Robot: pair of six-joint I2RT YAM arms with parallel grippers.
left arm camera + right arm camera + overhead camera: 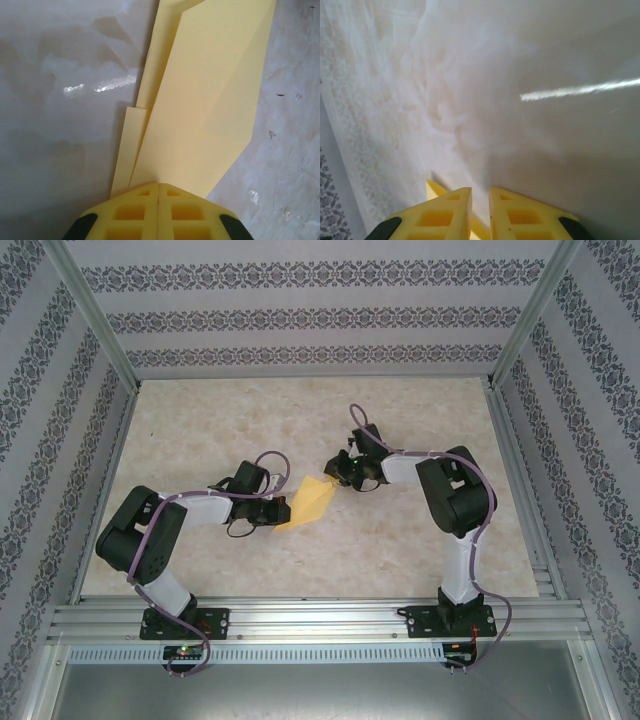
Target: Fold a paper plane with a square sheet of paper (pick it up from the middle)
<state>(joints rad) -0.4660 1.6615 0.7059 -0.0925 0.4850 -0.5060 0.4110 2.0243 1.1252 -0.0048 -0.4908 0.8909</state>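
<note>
Top view first: two black arms, one gripper each, and just one piece of yellow paper [312, 500]. It's already partly folded into a long pointed shape and sits mid-table between the two grippers. The left gripper [283, 510] is at its near-left end, and the right gripper [333, 478] is at its far-right tip. The table [400, 550] is pale beige with a marbled look. Patterned wallpaper walls [320, 310] stand on three sides, and there are silver rails [320, 620] along the near edge where the arms bolt on.

Left wrist cam shows what the top view can't. The left gripper [159, 192] has its yellow fingers pressed right together, pinching the edge of the paper [200, 100]. You can see several layers and a diagonal crease running away from the fingers. The tabletop [60, 125] is glossy grey-white here.

Right wrist cam: the right gripper [480, 197] has its fingers a narrow slot apart. A corner of the paper [434, 190] pokes out just left of them. There's maybe a sliver in the slot too, but it's too blurry to say whether they touch it. The rest is table [520, 125] with a streak of glare.
</note>
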